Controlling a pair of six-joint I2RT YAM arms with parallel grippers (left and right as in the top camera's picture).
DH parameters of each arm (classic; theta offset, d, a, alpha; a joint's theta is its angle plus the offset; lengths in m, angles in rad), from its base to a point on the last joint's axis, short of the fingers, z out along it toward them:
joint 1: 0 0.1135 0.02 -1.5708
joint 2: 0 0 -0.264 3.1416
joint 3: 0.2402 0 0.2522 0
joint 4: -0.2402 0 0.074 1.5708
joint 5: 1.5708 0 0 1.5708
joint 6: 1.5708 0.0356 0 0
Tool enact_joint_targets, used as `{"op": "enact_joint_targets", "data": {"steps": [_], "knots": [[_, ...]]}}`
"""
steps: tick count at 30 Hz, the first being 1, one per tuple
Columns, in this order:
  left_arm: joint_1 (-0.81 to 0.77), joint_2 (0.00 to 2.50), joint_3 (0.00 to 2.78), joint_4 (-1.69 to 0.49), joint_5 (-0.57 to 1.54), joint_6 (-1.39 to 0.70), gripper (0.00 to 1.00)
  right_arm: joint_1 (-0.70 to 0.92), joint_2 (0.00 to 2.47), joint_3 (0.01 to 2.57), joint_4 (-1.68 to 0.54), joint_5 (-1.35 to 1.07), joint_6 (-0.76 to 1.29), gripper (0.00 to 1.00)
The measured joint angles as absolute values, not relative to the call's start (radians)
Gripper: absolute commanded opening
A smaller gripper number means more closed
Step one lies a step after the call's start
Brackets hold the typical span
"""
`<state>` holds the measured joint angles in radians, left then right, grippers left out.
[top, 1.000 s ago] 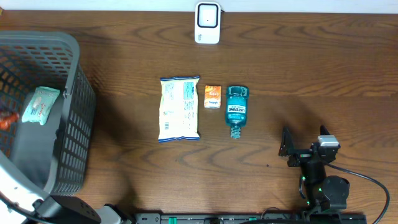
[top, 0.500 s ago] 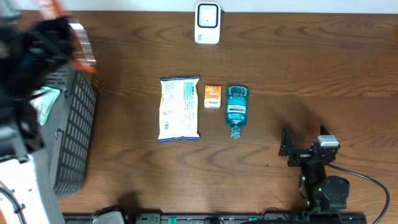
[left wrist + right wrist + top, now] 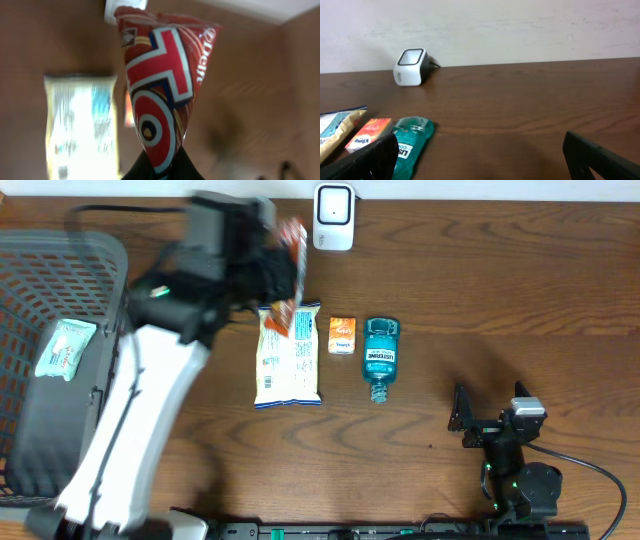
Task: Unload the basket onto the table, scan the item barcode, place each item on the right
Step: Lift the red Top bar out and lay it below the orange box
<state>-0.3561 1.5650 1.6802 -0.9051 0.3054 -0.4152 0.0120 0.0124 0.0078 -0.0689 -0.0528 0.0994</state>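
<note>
My left gripper (image 3: 161, 169) is shut on the bottom corner of a red snack bag (image 3: 160, 85) and holds it in the air. In the overhead view the left gripper (image 3: 272, 272) and the blurred bag (image 3: 292, 240) hang just left of the white barcode scanner (image 3: 333, 217) at the table's back edge. A corner of the scanner (image 3: 125, 7) shows behind the bag's top. My right gripper (image 3: 487, 412) rests low at the front right, open and with nothing in it (image 3: 485, 160). From there the scanner (image 3: 411, 61) stands far off to the left.
A pale yellow snack bag (image 3: 289, 353), a small orange box (image 3: 342, 335) and a teal mouthwash bottle (image 3: 380, 358) lie in a row mid-table. A grey mesh basket (image 3: 60, 250) at the left holds a green-white packet (image 3: 65, 347).
My left arm has come up out of the basket with the red bag and swung right, to just beside the scanner. The right arm has not moved.
</note>
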Motion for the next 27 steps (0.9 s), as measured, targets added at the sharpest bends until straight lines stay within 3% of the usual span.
{"op": "enact_joint_targets", "data": {"steps": [7,27], "knots": [[-0.473,1.72,1.596,-1.017,0.173,-0.498,0.07,0.012,0.012,0.008,-0.069,-0.053,0.099,0.99],[-0.671,1.771,1.239,-0.59,0.175,-0.753,0.07,0.012,0.012,0.008,-0.069,-0.053,0.099,0.99]]}}
